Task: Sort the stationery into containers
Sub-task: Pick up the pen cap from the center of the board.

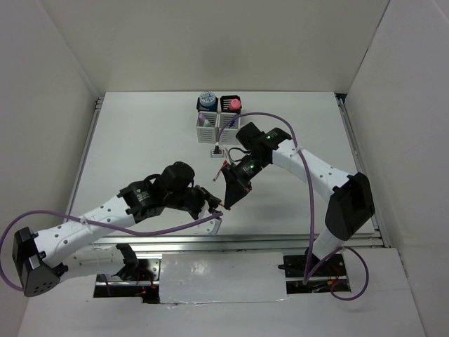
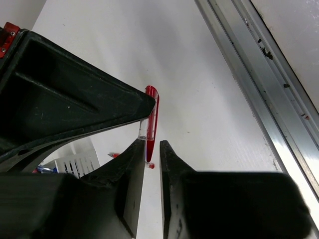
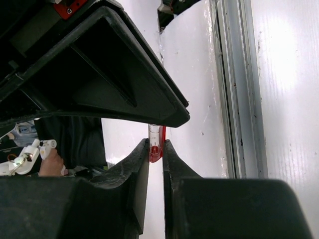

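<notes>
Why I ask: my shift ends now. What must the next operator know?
Right gripper: shut on the red pen, mid-table.
Left gripper: jaws either side of the same pen; grip unclear.
Cups: at the far edge.
Done: blue roll and pink-capped tube sit in the black cups.
Left: pen into a cup; a small item lies on the table before the cups.

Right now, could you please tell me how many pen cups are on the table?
4, joined in one block: back-left black cup, back-right black cup, front-left white cup, front-right white cup. None appears hidden.
</notes>
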{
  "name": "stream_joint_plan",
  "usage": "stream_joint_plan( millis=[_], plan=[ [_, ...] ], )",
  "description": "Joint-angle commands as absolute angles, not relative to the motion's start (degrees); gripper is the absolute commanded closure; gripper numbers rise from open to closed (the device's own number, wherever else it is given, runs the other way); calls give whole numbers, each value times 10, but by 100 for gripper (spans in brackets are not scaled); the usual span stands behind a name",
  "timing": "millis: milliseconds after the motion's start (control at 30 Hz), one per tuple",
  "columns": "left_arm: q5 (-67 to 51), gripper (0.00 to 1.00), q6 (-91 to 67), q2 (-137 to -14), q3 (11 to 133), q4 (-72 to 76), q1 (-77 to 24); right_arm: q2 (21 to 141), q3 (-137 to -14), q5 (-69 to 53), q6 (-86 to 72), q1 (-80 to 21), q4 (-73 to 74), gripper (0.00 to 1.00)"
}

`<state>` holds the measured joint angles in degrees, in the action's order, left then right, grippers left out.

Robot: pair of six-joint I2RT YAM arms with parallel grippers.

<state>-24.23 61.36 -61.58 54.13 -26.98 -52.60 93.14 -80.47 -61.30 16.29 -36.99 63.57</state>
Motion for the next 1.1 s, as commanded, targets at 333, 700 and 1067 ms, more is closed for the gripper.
stream_joint_plan(
  millis=[333, 700, 1067],
  plan=[
    [-235, 99, 553, -622, 568, -237, -534, 919, -847, -560, 123, -382, 586, 52],
    [-234, 100, 342, -568, 543, -187, -500, 821, -950, -465, 164, -201, 571, 28],
    [-412, 100, -215, -617, 568, 75, -323, 643, -802, -526, 114, -71, 359, 7]
  ],
)
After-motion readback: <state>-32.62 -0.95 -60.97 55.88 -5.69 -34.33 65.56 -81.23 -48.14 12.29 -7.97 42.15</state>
